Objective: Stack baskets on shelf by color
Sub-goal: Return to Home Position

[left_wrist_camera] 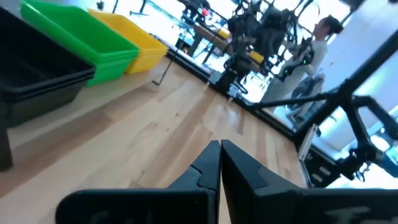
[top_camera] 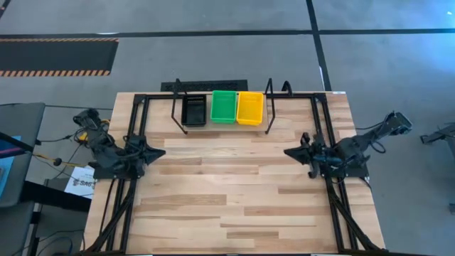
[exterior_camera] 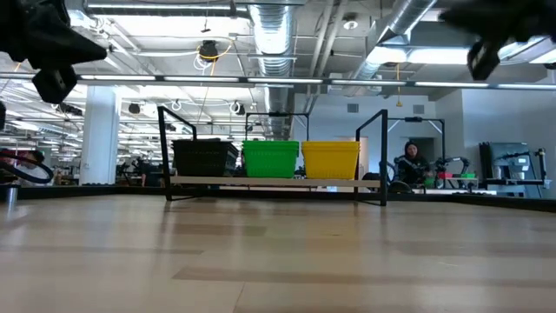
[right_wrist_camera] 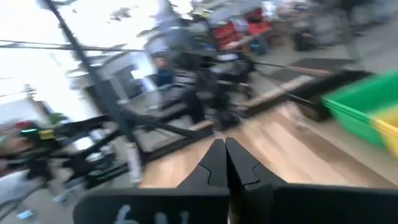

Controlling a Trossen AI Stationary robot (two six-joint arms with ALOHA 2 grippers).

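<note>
Nearest, bare planks of the worktop (top_camera: 227,203), nothing loose on them. Midway back at the left edge, left claw (top_camera: 159,151), held raised with tip turned inward, fingers (left_wrist_camera: 239,169) pressed together on nothing. Opposite at the right edge, right claw (top_camera: 288,151), likewise closed and empty, well apart from the load.

Farther back, across the rear of the worktop, the shelf (exterior_camera: 269,182), carrying three colour groups side by side with a narrow gap between black and green: black baskets (top_camera: 193,110) at the left, green baskets (top_camera: 224,107) in the middle, yellow baskets (top_camera: 249,107) at the right. Nested rims visible on black and green from the left wrist; count per stack not readable. Beyond the table, a seated person (exterior_camera: 410,162) in the room.

Sorting apparently complete, so step in hand judged to be the return to rest. No grasp called for next: only settling both arms at their sides, clear of the shelf.
</note>
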